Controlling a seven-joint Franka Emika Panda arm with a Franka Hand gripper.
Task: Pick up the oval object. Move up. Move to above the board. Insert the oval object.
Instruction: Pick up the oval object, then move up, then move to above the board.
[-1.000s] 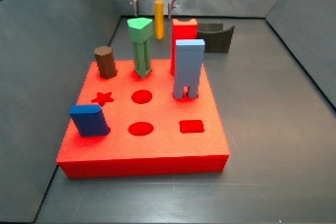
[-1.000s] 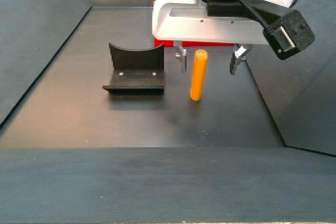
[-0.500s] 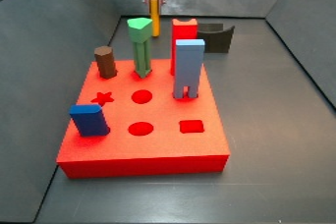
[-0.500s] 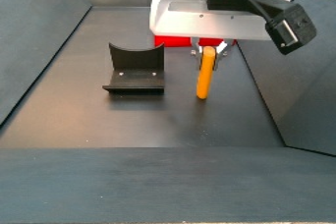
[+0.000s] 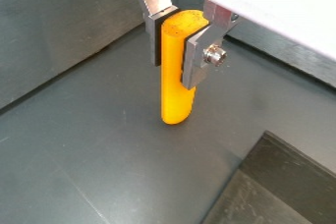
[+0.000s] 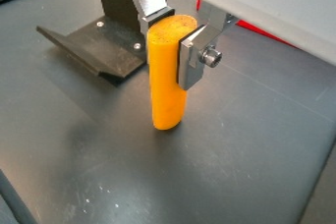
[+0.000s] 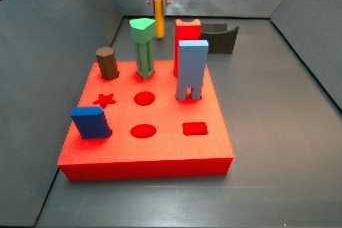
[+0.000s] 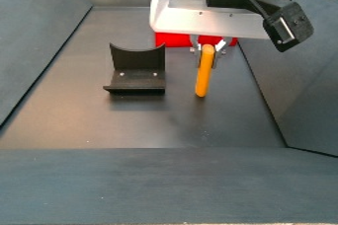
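The oval object (image 5: 180, 85) is a slim orange-yellow peg that stands upright behind the board, and it shows in both wrist views (image 6: 163, 90). My gripper (image 5: 176, 44) is shut on its upper part, with a silver finger pressed to each side. Both side views show the gripper (image 8: 208, 49) hanging over the dark floor with the oval object (image 8: 203, 76) below it. The peg's lower end is at or just above the floor; I cannot tell which. The red board (image 7: 167, 152) lies in front, with star, round and square holes in its top.
On the board stand a green peg (image 7: 142, 44), a short brown cylinder (image 7: 107, 63), a tall blue block (image 7: 193, 67), a small blue block (image 7: 91, 123) and a red block (image 7: 187, 32). The fixture (image 8: 133, 71) sits on the floor beside the gripper. Bin walls rise all round.
One second ago the fingers stood apart on either side of the peg; they have since shut on it. The peg appears slightly higher now.
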